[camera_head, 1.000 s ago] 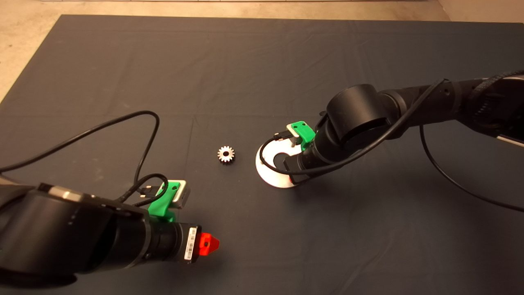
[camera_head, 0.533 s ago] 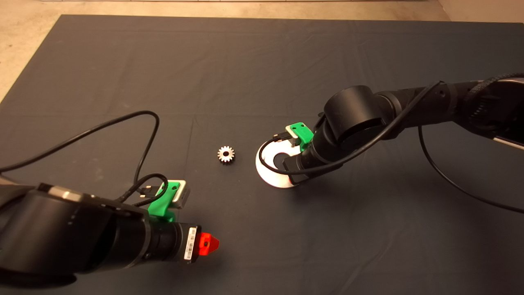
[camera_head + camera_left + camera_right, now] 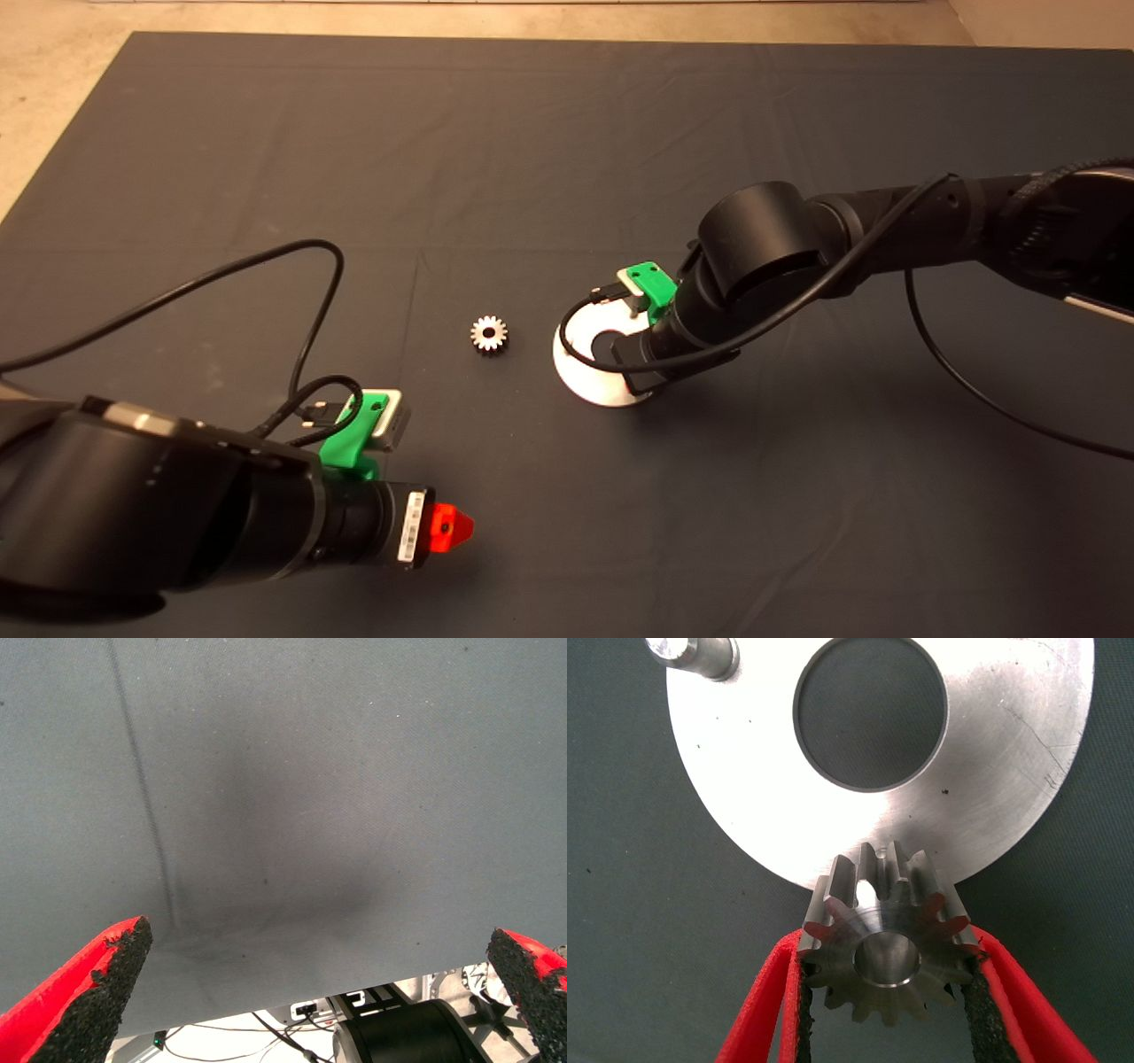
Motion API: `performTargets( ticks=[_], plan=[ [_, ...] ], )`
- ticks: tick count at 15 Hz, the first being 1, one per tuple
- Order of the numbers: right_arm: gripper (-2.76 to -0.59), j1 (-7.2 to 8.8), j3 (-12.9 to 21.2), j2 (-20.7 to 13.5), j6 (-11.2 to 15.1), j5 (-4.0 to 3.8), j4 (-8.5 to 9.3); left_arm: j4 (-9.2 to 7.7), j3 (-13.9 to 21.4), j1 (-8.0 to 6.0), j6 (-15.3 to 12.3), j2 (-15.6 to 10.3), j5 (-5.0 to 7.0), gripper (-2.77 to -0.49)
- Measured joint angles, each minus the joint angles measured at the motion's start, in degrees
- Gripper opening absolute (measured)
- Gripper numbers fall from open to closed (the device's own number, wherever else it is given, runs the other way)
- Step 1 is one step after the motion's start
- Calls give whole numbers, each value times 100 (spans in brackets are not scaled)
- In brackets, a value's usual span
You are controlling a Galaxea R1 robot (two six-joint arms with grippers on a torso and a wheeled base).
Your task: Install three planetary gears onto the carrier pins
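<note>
red-fingered right gripper (image 3: 888, 992) pinches a gear (image 3: 886, 935) above the disc (image 3: 992, 806).

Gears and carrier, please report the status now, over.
Right gripper shut on one gear, at the disc rim. One bare pin visible there. Left gripper open, parked low left. Spare gear lies on the mat. Nothing obstructing.

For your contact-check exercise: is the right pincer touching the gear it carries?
Touching. The right wrist view shows the right pincer with both black pads pressed against the teeth of the gear, no gap either side.
</note>
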Motion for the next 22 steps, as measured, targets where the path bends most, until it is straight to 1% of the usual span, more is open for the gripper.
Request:
performTargets(
  ticks=[3, 6, 8, 22],
  plan=[
    [-244, -2, -43, 55, -30, 11, 0, -2, 0, -1, 0, -2, 0, -50],
    [-244, -46, -106, 55, -74, 3, -2, -2, 0, 0, 0, 1, 0, -50],
    [-244, -46, -122, 64, -105, 0, 0, -2, 0, 0, 0, -2, 0, -50],
    [-244, -46, -135, 48, -193, 25, 0, -2, 0, 0, 0, -8, 0, -50]
  ],
)
